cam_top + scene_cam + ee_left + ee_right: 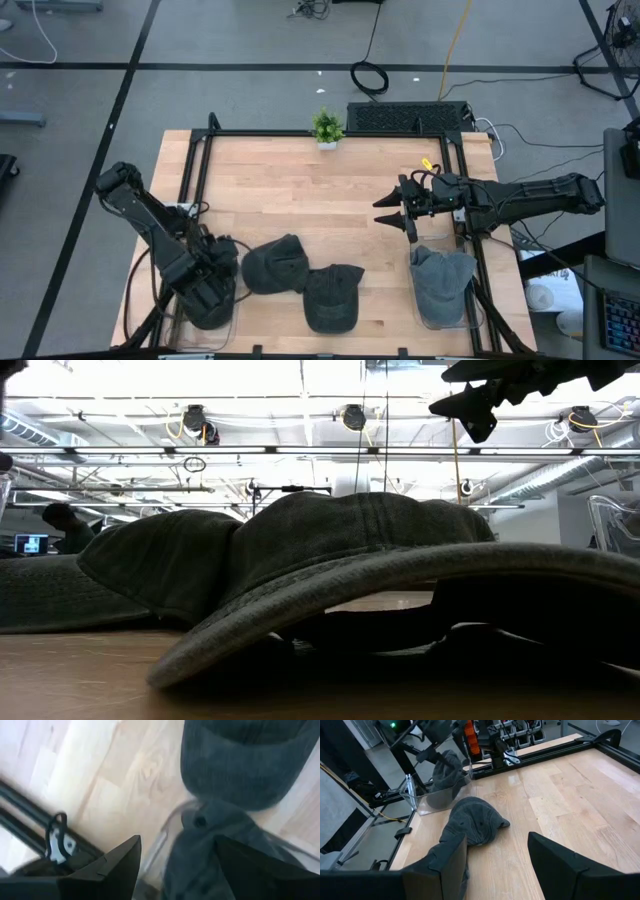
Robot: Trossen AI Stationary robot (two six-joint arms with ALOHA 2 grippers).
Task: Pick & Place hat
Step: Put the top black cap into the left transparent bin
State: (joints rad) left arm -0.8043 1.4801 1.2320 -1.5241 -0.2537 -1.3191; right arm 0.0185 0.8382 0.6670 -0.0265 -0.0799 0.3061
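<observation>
Right gripper point(400, 212) is hovering open, empty, above mid-table. Left gripper point(215, 295) is hanging open over a clear bin. Two hats point(275, 265) point(333, 297) are lying touching on the table point(290, 190); third hat point(440, 275) is sitting in the right bin.

Legible text, labels, brands, numbers, signs: none. Nothing readable is showing on the hats point(332, 296), the counter point(300, 190), the arms, or the monitor point(30, 544) glowing in the room behind.
</observation>
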